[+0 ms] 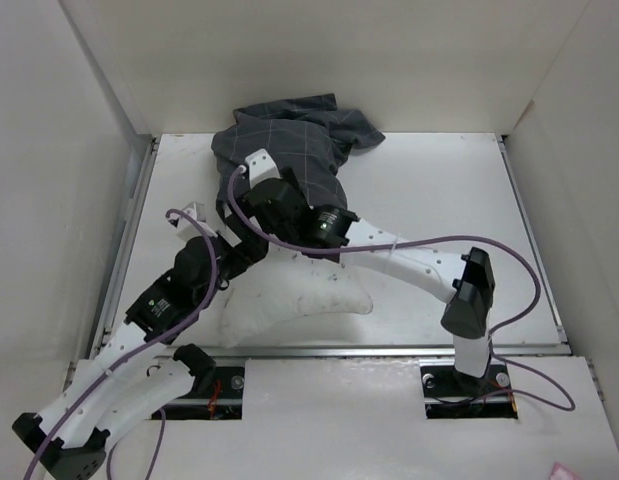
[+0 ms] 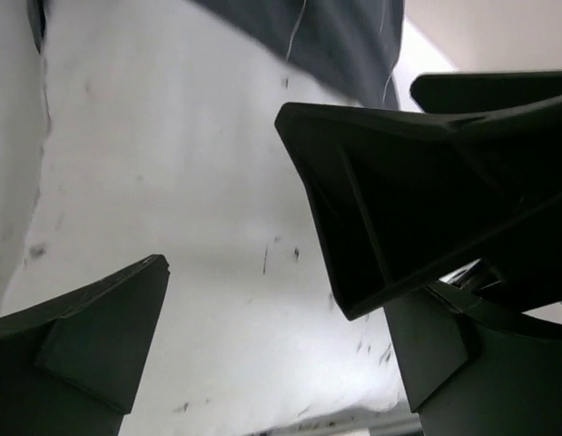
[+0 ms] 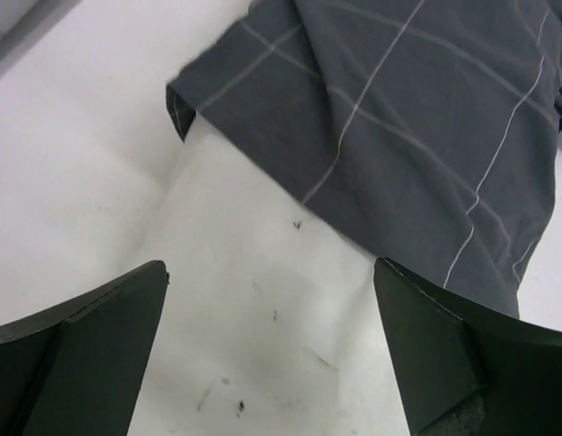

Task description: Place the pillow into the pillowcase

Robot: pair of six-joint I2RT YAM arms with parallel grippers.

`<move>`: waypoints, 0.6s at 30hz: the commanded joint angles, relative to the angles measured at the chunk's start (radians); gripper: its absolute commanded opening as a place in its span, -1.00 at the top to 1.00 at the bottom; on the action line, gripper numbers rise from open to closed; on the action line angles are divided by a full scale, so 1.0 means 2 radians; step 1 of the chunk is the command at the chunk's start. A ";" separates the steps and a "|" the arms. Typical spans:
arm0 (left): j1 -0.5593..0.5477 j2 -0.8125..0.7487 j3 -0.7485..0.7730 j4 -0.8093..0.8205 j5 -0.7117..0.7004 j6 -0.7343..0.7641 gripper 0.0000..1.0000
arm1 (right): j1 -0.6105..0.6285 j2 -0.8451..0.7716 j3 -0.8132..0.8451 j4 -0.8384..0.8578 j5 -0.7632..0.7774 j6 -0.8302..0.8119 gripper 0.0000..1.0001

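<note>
Both left fingers (image 2: 90,345), right fingers (image 3: 81,345) wide apart, empty; white specked pillow (image 1: 299,295), grey gridded pillowcase (image 1: 289,140) over far end.

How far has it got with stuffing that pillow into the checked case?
Barely started. Done: the far end of the pillow seems to sit under the open edge of the pillowcase. In hand: the left gripper and right gripper hover open over the pillow, gripping nothing. Left: most of the pillow lies bare, so the pillowcase needs pulling along it.
</note>
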 commanded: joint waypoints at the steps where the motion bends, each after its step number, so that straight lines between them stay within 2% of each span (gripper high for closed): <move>1: 0.030 -0.005 -0.015 -0.028 -0.102 0.026 -0.98 | -0.020 0.003 0.103 -0.079 0.042 0.028 -1.00; 3: 0.030 0.000 -0.008 -0.044 -0.102 0.022 -0.98 | -0.057 0.018 0.153 -0.079 -0.003 0.042 -1.00; 4: 0.030 0.000 -0.008 -0.051 -0.102 0.014 -0.90 | -0.072 0.032 0.168 -0.083 -0.016 0.049 -1.00; 6: 0.025 -0.014 -0.008 -0.062 -0.115 -0.004 -0.29 | -0.114 0.037 0.187 -0.089 -0.055 0.055 -0.80; 7: 0.025 -0.020 -0.008 -0.062 -0.120 -0.004 -0.15 | -0.127 0.037 0.187 -0.082 -0.072 0.055 -0.80; 8: 0.025 -0.025 -0.008 -0.062 -0.120 -0.004 0.10 | -0.140 0.037 0.187 -0.082 -0.088 0.055 -0.80; 10: 0.025 -0.032 -0.002 -0.068 -0.133 -0.014 0.78 | -0.167 0.025 0.163 -0.076 -0.123 0.055 -0.80; 11: 0.025 -0.037 0.003 -0.074 -0.142 -0.015 0.90 | -0.172 0.007 0.150 -0.064 -0.129 0.048 -0.83; 12: 0.025 -0.037 0.008 -0.080 -0.142 -0.024 0.98 | -0.172 -0.004 0.134 -0.055 -0.134 0.038 -0.87; 15: 0.025 -0.041 0.013 -0.073 -0.149 -0.019 1.00 | -0.178 -0.038 0.081 -0.033 -0.159 0.012 -0.94; 18: 0.025 -0.030 0.019 -0.083 -0.190 -0.036 1.00 | -0.166 -0.050 0.069 -0.053 -0.233 -0.028 -0.91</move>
